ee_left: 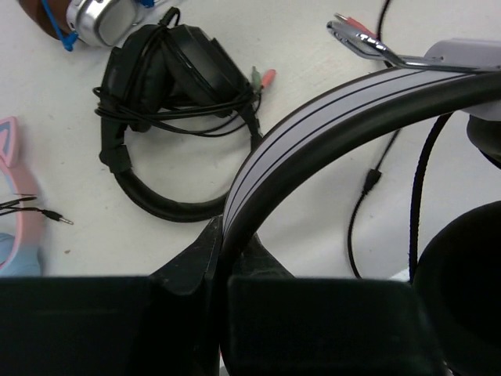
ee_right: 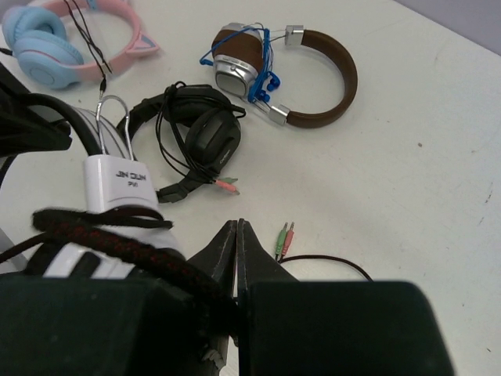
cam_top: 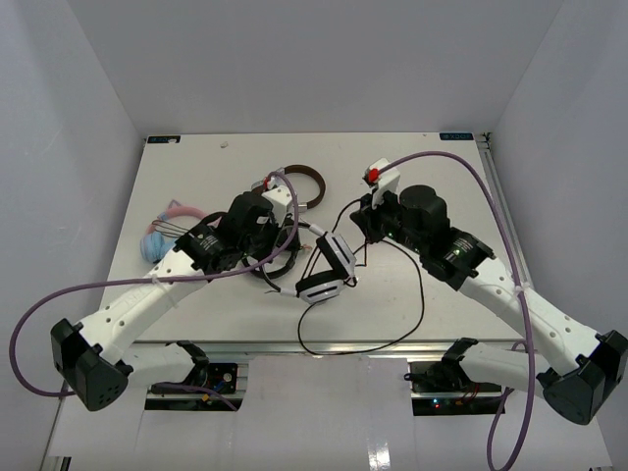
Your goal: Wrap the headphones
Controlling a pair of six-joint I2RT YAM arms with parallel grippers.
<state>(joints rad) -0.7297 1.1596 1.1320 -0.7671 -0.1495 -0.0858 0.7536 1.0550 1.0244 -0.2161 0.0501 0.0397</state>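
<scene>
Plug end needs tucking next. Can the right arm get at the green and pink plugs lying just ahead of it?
Probably, once freed: the plugs lie on bare table ahead of the right fingers, nothing between. But those fingers are shut, apparently on the braided cable, so they must release first.

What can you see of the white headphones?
The white headphones are held over the table. White headband with thin dark stripes and black lining, clamped in the left end effector; black ear pads; lettered white yoke. The braided black cable runs into the shut right end effector, then loops thin across the table to green and pink plugs.
</scene>
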